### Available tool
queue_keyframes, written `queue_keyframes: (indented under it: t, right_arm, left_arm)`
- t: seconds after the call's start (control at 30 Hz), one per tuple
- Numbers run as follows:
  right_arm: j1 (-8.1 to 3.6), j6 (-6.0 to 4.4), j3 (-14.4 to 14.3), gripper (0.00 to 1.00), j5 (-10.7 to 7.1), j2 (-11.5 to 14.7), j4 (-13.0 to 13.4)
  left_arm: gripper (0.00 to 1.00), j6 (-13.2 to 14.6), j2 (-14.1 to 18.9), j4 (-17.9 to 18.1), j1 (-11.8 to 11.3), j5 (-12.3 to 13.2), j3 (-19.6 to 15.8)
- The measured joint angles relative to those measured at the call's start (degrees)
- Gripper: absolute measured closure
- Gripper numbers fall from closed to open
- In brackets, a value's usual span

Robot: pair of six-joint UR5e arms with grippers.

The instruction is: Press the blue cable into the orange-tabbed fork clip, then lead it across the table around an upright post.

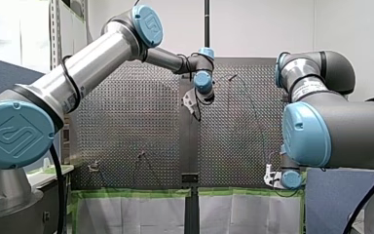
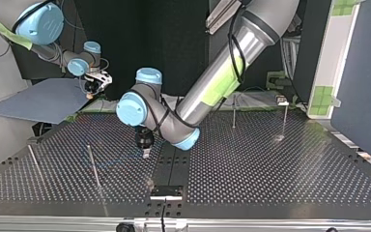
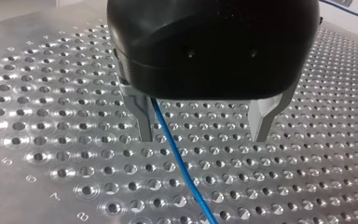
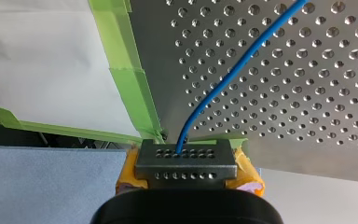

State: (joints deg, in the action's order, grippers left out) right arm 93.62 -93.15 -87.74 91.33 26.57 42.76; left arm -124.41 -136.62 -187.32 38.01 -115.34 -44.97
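My left gripper (image 1: 193, 103) hangs over the middle of the table (image 1: 126, 136) in the front view; my right gripper (image 1: 272, 178) sits at the table's lower right corner there. Top view: the left gripper hovers just above the table, near a post (image 2: 93, 166). Left wrist view: its metal fingers (image 3: 143, 122) stand spread, the blue cable (image 3: 177, 158) running between them, close beside one, over the table. Right wrist view: the right gripper's fingers are pressed together, pinching the cable beside green tape (image 4: 128, 86) at the table's edge.
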Motion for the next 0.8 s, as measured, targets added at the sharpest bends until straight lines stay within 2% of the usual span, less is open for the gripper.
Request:
queue_keyframes:
  t: [0.6, 0.8]
  right_arm:
    - [0.06, 0.06, 0.02, 1.00, 0.01, -0.04, 0.26]
    - [0.06, 0.06, 0.00, 1.00, 0.00, -0.04, 0.16]
  left_arm:
    - [0.00, 0.02, 0.97, 0.05, -0.78, -0.15, 0.07]
    - [0.00, 0.77, 2.02, -0.64, -0.50, -1.17, 0.05]
